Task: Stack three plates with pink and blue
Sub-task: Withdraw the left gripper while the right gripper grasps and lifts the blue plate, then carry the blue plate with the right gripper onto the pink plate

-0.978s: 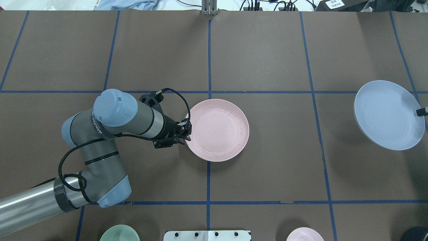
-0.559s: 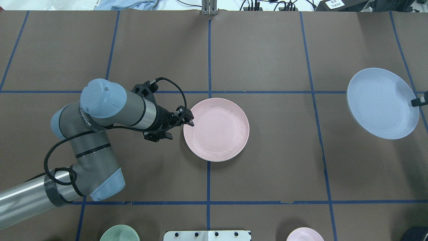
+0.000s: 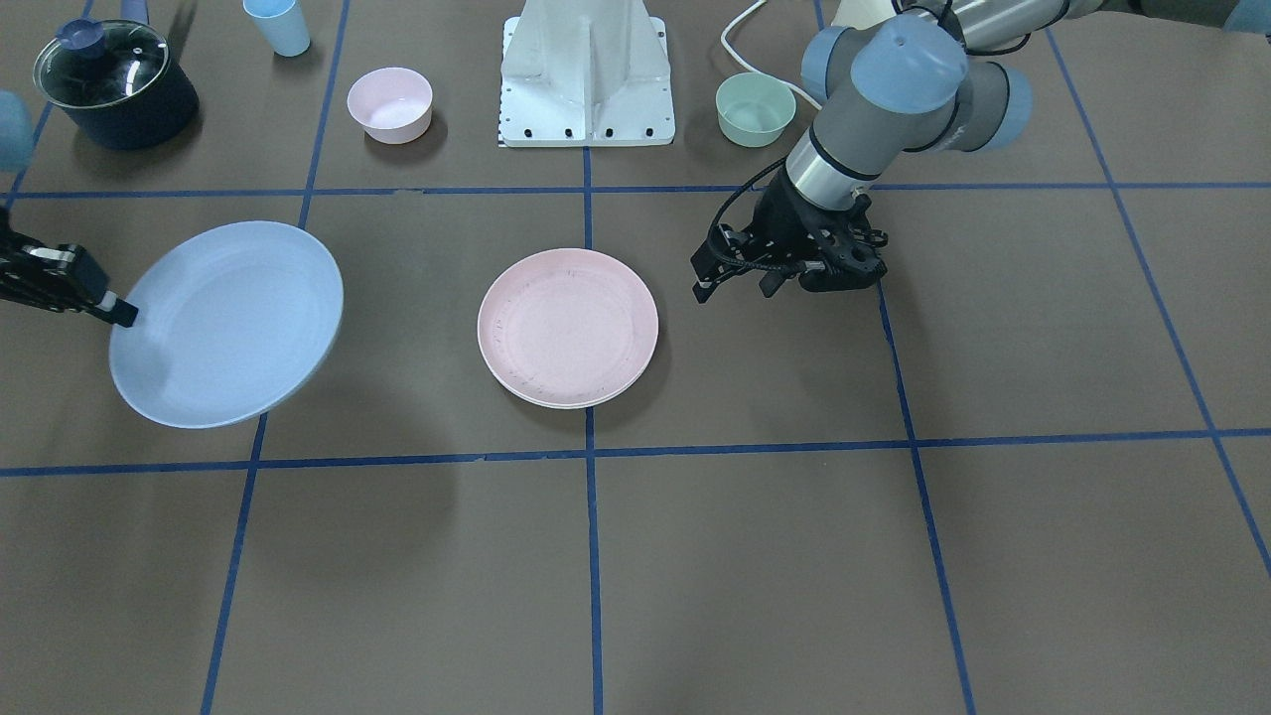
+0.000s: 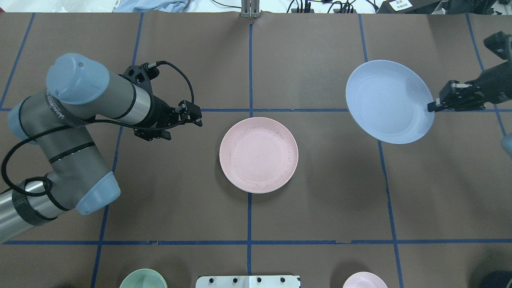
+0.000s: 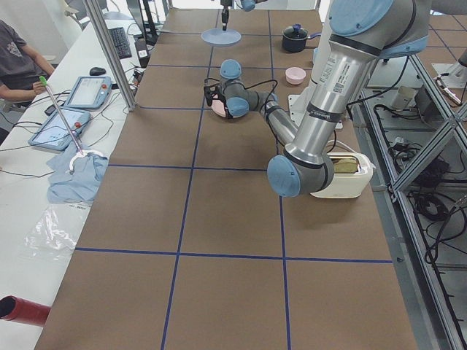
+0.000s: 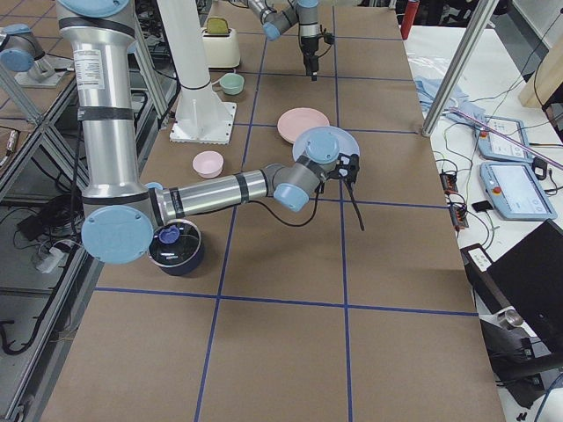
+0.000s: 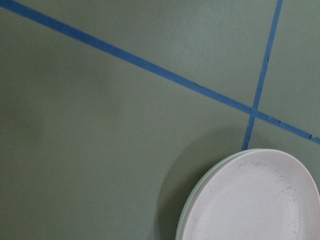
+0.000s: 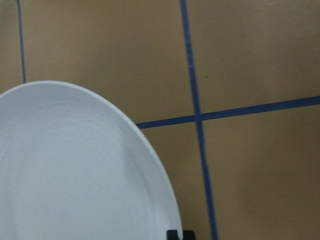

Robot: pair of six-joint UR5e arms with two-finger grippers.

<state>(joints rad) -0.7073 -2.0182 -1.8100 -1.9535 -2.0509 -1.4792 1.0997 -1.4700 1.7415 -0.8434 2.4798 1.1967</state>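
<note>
The pink plate (image 4: 258, 155) lies at the table's middle on a pale cream-green plate, whose rim (image 7: 186, 217) shows under it in the left wrist view. It also shows in the front view (image 3: 568, 328). My left gripper (image 4: 196, 117) is open and empty, hovering left of this stack and apart from it; it also shows in the front view (image 3: 733, 288). My right gripper (image 4: 432, 107) is shut on the right rim of the light blue plate (image 4: 390, 102). It holds the plate tilted above the table, right of the stack. Both show in the front view: gripper (image 3: 124, 316), plate (image 3: 226, 323).
A small green bowl (image 3: 756, 109) and a small pink bowl (image 3: 389, 104) stand beside the white robot base (image 3: 588, 74). A dark pot with a glass lid (image 3: 114, 84) and a blue cup (image 3: 278, 25) stand near the robot's right. Blue tape lines cross the brown table.
My left gripper let go of the pink plate's rim and drew back to the left. My right gripper carried the blue plate left, toward the middle and the far side.
</note>
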